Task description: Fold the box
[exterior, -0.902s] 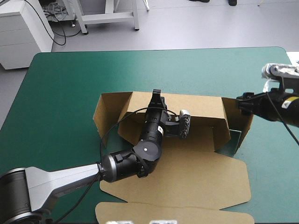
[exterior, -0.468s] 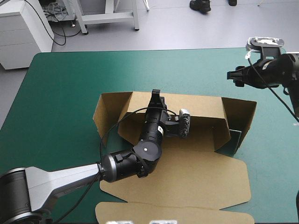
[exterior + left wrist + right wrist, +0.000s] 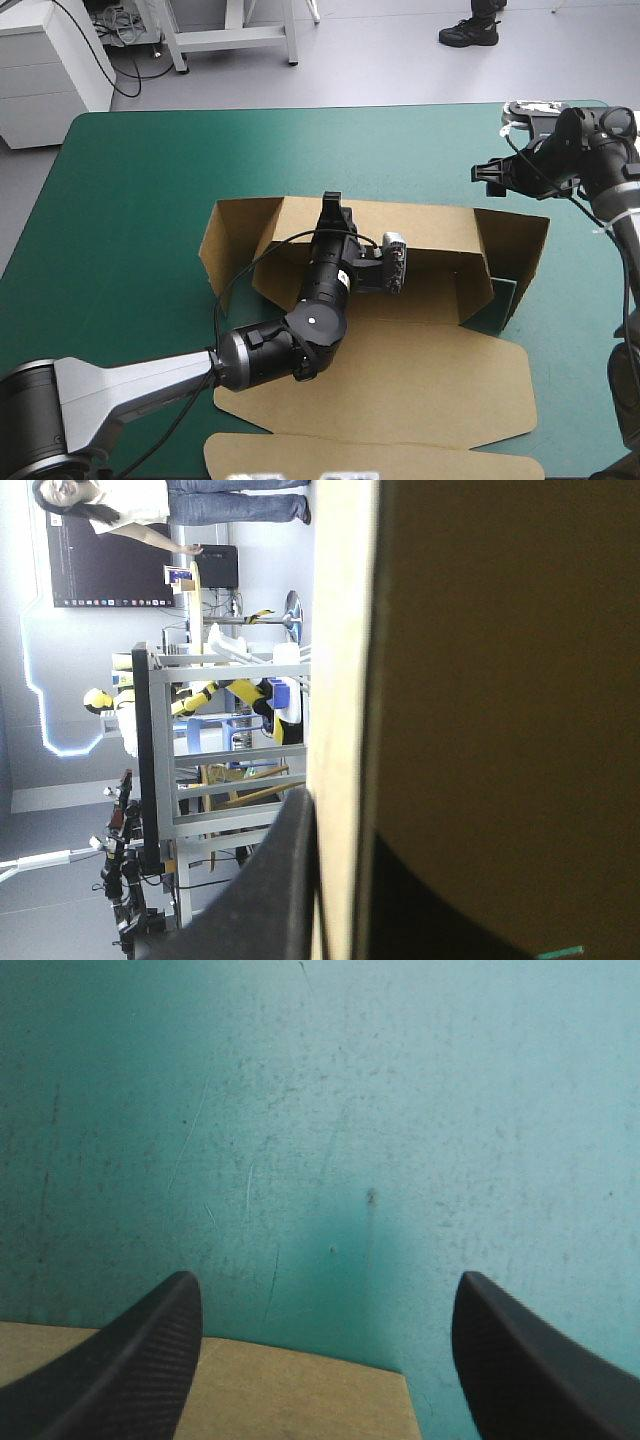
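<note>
The brown box (image 3: 400,370) lies at the centre of the high view on the teal-green cover (image 3: 150,180). Its far wall and both end walls stand raised, and its lid lies flat toward the bottom of the frame. The left gripper (image 3: 334,208) reaches over the tray to the top edge of the far wall and is clamped on it. In the left wrist view the pale edge of the board runs straight out from beside one black finger (image 3: 270,890), and the other finger shows dark in front of the sheet. The right gripper (image 3: 485,175) hangs in the upper right of the high view, beyond the box's right end wall and apart from it. Its fingers (image 3: 140,1360) are spread wide with nothing between them, only bare cover and a corner of the board below.
</note>
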Controlling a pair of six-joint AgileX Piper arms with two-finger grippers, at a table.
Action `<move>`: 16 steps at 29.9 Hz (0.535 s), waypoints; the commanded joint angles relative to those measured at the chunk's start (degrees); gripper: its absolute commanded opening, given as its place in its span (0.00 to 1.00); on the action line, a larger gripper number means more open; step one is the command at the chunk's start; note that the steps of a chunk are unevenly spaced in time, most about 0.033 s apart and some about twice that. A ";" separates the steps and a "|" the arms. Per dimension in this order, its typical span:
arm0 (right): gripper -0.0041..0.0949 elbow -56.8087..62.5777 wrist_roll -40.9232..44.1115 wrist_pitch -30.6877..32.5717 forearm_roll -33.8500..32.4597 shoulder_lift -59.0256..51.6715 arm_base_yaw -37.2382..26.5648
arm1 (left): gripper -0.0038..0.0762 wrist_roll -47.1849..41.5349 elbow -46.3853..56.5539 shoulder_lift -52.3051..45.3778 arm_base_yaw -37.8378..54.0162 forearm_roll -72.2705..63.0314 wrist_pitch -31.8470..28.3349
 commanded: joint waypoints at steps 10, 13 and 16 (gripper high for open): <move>0.69 0.87 -1.60 1.40 0.68 -2.67 -0.35 | 0.04 -7.03 -0.61 -1.90 0.01 -0.54 5.78; 0.69 0.87 -1.60 2.58 0.85 -3.36 -0.35 | 0.04 -9.78 -0.61 -1.90 0.01 -0.54 5.93; 0.69 0.87 -2.18 4.22 0.85 -3.97 -0.35 | 0.04 -10.57 -0.61 -1.90 0.01 -0.54 5.72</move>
